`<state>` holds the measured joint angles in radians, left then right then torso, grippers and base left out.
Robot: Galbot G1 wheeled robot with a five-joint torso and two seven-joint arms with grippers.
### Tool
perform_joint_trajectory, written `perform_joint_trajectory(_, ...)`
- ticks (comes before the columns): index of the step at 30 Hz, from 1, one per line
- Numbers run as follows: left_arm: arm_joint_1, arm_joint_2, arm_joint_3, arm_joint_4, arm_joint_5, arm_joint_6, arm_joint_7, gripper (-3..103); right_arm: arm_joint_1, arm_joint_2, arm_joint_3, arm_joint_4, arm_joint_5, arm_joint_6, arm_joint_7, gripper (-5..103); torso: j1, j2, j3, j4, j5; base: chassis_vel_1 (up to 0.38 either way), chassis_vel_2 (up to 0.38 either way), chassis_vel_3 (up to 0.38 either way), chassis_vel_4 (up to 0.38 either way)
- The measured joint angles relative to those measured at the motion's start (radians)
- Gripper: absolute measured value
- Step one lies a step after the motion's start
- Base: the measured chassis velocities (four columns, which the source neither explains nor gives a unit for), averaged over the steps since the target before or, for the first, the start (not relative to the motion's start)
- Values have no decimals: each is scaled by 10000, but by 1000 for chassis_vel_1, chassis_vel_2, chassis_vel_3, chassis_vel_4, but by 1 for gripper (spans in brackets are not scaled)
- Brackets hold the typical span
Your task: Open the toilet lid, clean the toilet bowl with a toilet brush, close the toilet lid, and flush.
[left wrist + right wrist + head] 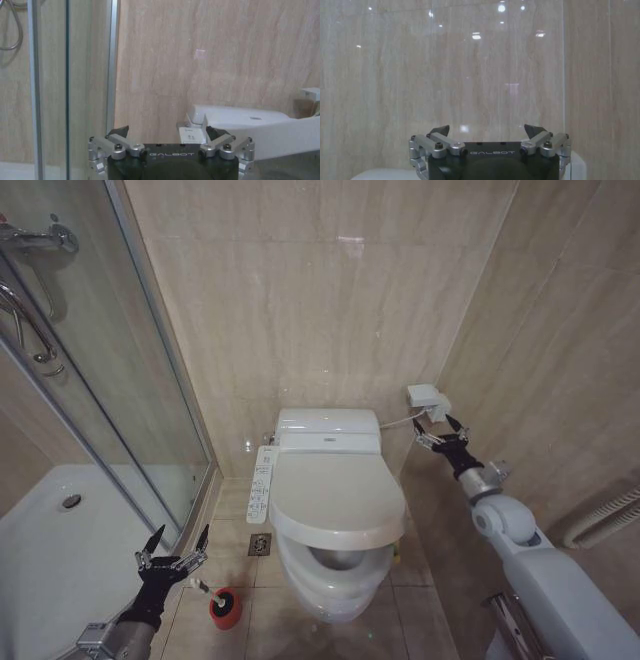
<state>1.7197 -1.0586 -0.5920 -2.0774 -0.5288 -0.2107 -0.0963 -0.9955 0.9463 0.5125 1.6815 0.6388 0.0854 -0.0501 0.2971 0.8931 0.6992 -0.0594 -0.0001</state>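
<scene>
- Toilet lid [335,495]: partly raised above the seat at frame centre in the head view; the front of the toilet bowl [335,580] shows below its front edge.
- Bidet control strip [263,483]: runs along the bowl's side, left of the lid in the frame.
- Toilet brush [203,586]: lower left of centre on the floor tiles, its pale handle slanting up-left out of the red holder [225,608].
- Left gripper [174,544]: lower left of the frame, just above and left of the brush handle, apart from it; fingers spread wide, nothing between them.
- Right gripper [438,430]: right of centre, beside the tank, just below the white wall box [427,397]; fingers apart, holding nothing.
- Shower enclosure [150,360]: glass panel and white tray occupy the left of the frame.
</scene>
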Motion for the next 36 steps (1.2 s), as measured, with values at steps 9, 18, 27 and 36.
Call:
perform_joint_trajectory(9,0,0,0,0,0,0,0,100,-1109,413,478,714,-50,-1,79,100,0,0,0,0,0,0,0,0,0)
perform_joint_trajectory(18,0,0,0,0,0,0,0,100,-2536,852,926,1161,-291,224,35,100,1,0,-1,-2,2,0,0,0,0)
perform_joint_trajectory(27,0,0,1,0,0,0,0,100,-3612,1324,1318,1571,-496,504,-168,100,0,1,-1,0,0,0,0,0,0)
perform_joint_trajectory(36,0,0,1,0,0,0,0,100,-4053,1816,1558,1572,-786,654,192,100,0,1,-1,-1,0,0,0,0,0)
